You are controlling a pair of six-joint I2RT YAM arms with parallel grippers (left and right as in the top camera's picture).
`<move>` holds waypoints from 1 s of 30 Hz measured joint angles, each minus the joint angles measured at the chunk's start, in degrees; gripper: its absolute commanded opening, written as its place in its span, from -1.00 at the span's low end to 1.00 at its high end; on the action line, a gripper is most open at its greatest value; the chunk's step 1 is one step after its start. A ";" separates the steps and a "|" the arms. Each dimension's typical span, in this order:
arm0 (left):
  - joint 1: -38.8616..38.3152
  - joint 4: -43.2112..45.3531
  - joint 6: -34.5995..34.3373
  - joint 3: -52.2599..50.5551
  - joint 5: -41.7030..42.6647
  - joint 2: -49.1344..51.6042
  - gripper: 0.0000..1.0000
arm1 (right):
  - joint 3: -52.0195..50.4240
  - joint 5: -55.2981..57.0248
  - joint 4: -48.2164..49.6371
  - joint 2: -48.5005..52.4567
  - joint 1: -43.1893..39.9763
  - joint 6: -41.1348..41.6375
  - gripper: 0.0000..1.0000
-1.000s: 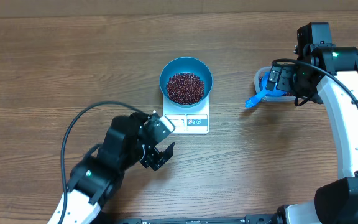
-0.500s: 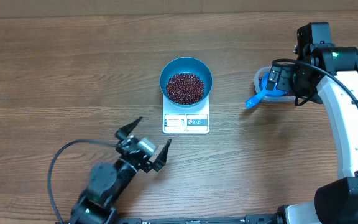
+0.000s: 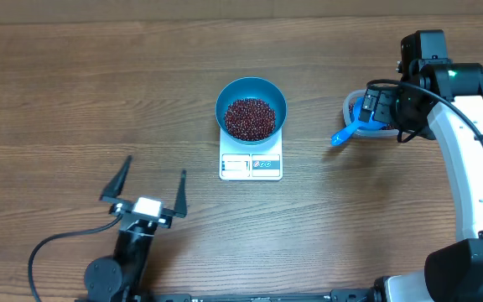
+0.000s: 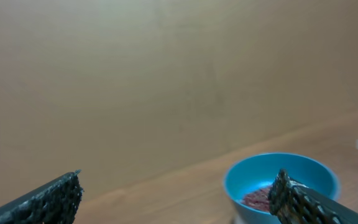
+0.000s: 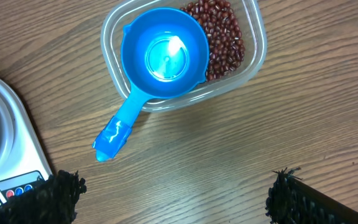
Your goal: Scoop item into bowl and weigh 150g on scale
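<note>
**Wooden table, bowl of beans on the scale, both grippers empty**

Wood-grain table [image 3: 74, 101] fills the overhead view. Near its middle sits the white scale [image 3: 251, 166]. The bright blue bowl [image 3: 251, 85] stands on its platform, holding a heap of red-brown beans [image 3: 250, 118]. The scale's display is too small to read, so you cannot tell how close the weight is to the target.

Your right gripper [image 5: 173, 186] hovers with its jaws spread wide and nothing between them. Just ahead of it in the wrist view lies a clear plastic tub [image 5: 253, 59]. More beans fill the tub's far side, and the blue scoop [image 5: 164, 53] rests in it with its cup up and empty. The scoop's long axis runs diagonally. Its handle sticks out over the tub rim and points toward the scale, which lies to that gripper's left.

Your left gripper [image 3: 154, 168] sits at the near left of the table. Its jaws are also wide and empty, well apart from both the scale and the tub, and the bowl lies ahead and to its right.

If more beans are needed, the right arm is clearly the nearer one to the scoop. You would likely close across the handle, at right angles to that diagonal.
</note>
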 measured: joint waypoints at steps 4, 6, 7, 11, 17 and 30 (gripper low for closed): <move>4.50 -1.97 -1.09 -0.13 0.00 -4.28 0.99 | 0.00 -0.02 -0.02 0.00 0.02 -0.02 1.00; 6.71 -2.21 -3.02 -0.44 0.02 -5.81 0.99 | 0.00 -0.02 0.00 0.00 0.00 -0.02 1.00; 7.69 -2.21 -4.20 -0.70 -0.02 -6.25 0.99 | 0.00 -0.02 -0.04 0.00 0.02 -0.02 1.00; 10.14 -3.04 -10.25 -2.12 -1.51 -6.45 0.99 | 0.00 -0.02 -0.02 0.00 0.02 -0.02 1.00; 12.02 -8.76 -16.11 -3.08 -3.69 -6.49 0.99 | 0.00 -0.02 -0.02 -0.02 0.02 -0.02 1.00; 15.69 -21.62 -20.57 -3.17 -6.05 -6.58 0.99 | 0.00 -0.07 -0.07 -0.04 0.02 -0.02 1.00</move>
